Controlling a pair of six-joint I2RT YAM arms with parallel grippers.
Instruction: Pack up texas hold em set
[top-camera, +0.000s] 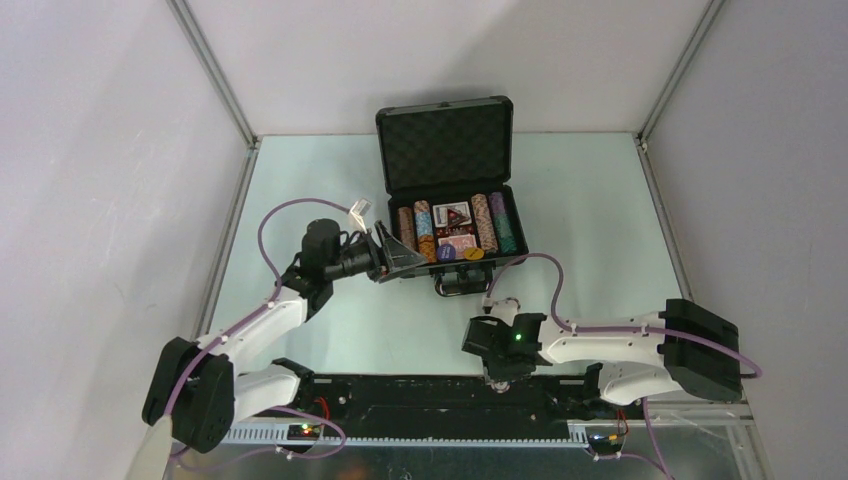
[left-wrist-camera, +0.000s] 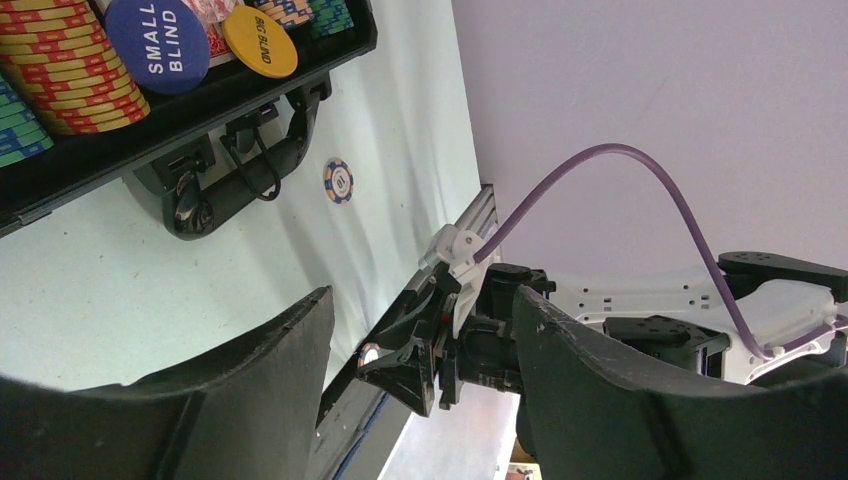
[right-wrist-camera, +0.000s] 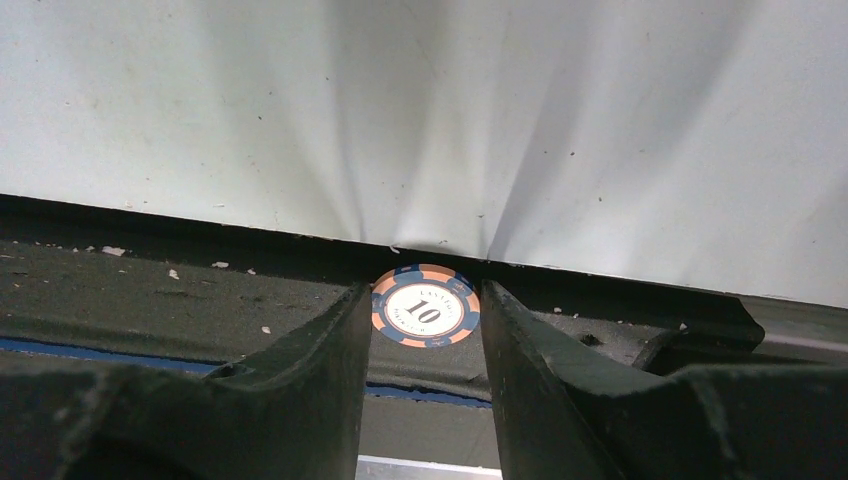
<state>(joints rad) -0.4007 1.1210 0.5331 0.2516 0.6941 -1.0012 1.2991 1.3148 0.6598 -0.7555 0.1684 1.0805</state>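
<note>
right gripper (right-wrist-camera: 425, 297) on a stray poker chip (right-wrist-camera: 425, 311)
we see its jaws pinching the rim; left gripper (left-wrist-camera: 422, 315) gapes empty.

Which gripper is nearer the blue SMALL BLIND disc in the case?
Left. The left gripper sits at the case's front-left corner, close to the disc; the right gripper is far off at the table's near edge, flanking a loose chip.

Bright, even light casts soft fanned shadows on the table (right-wrist-camera: 600, 120); right tool (right-wrist-camera: 426, 300) blurs.
</note>
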